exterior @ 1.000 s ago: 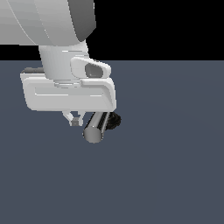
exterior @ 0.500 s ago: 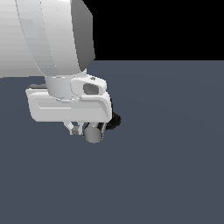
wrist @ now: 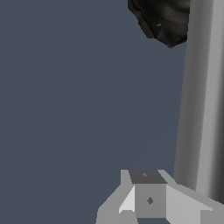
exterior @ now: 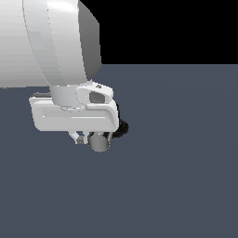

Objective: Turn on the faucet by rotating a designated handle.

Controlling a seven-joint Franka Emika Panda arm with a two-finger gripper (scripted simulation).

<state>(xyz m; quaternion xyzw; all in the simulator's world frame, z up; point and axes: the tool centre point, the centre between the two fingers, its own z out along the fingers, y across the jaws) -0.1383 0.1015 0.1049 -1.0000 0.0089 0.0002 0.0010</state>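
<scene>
In the exterior view the white gripper point(exterior: 80, 138) hangs low over the faucet. Its fingers look closed together, right beside the handle, with nothing between them. The handle point(exterior: 98, 143) is a short chrome bar, and mostly its flat round grey end face shows under the hand. The black ribbed base point(exterior: 122, 128) peeks out on the exterior view's right of the hand. In the wrist view the chrome handle point(wrist: 201, 96) runs along one side. The black base point(wrist: 162, 19) is at its far end. The gripper point(wrist: 148, 194) sits next to the bar.
A flat blue-grey floor point(exterior: 186, 176) lies all around the faucet. The big white arm link point(exterior: 51, 42) fills the upper part of the exterior view's left and hides what lies behind it.
The hand has come down lower over the faucet. Less of the chrome bar shows, mainly its end face. The arm link has grown larger in view.
</scene>
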